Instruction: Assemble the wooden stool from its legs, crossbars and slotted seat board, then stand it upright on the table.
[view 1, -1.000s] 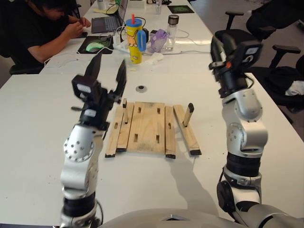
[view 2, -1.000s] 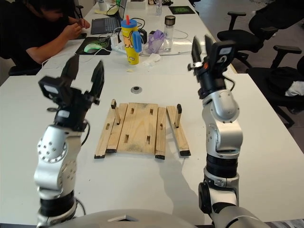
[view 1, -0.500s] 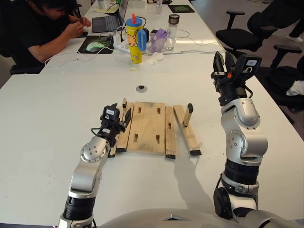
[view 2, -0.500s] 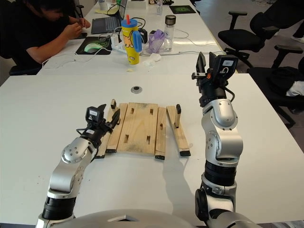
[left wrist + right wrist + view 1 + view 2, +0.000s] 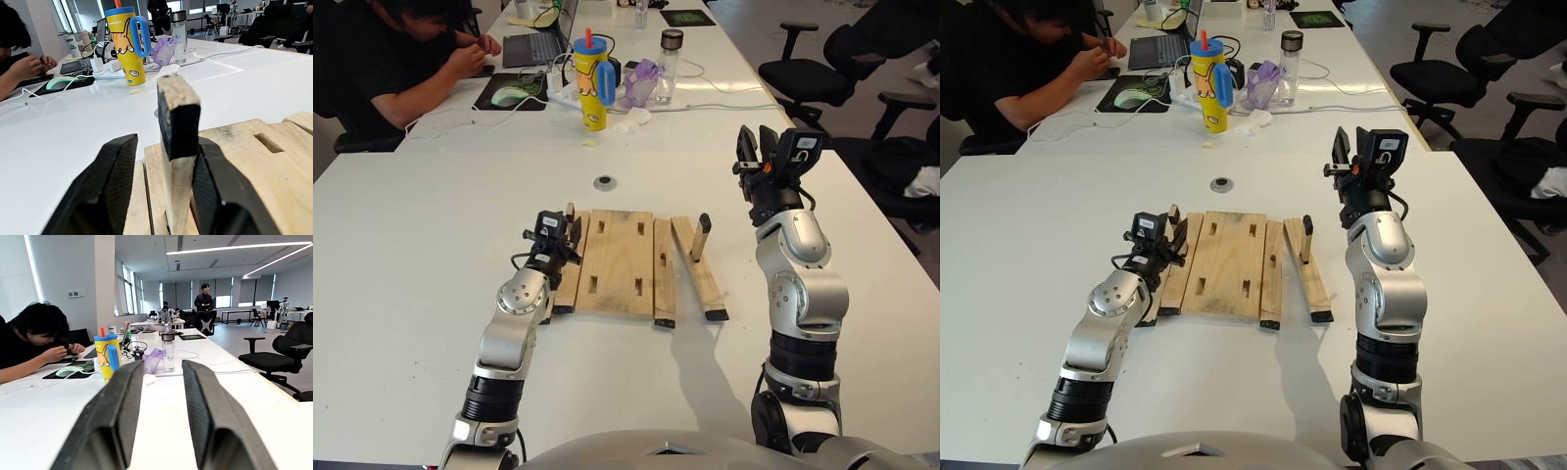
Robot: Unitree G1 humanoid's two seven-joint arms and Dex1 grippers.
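Left pincer (image 5: 563, 235): low at the desk (image 5: 411, 245), 2 matte black fingers parted, straddling the left peg (image 5: 178, 127); 1 finger just beside it, a gap on the other side, not clamped.
Right pincer (image 5: 754, 137): raised well above the desk, ribbed black fingers apart, nothing between them.
Left peg: short square wooden stub, upright, dark-stained top, standing on a left slat (image 5: 570, 269).
Seat board (image 5: 617, 259): pale flat plywood rectangle, 4 rectangular slots, lying mid-desk.
Slats: 2 left of the board, 2 right, flat, light wood, dark ends; inner ones touch the board.
Right peg (image 5: 702, 235): upright, dark tip, on the outer right slat (image 5: 700, 274).
Desk: smooth white.
Behind: yellow tumbler (image 5: 590, 83), blue handle.
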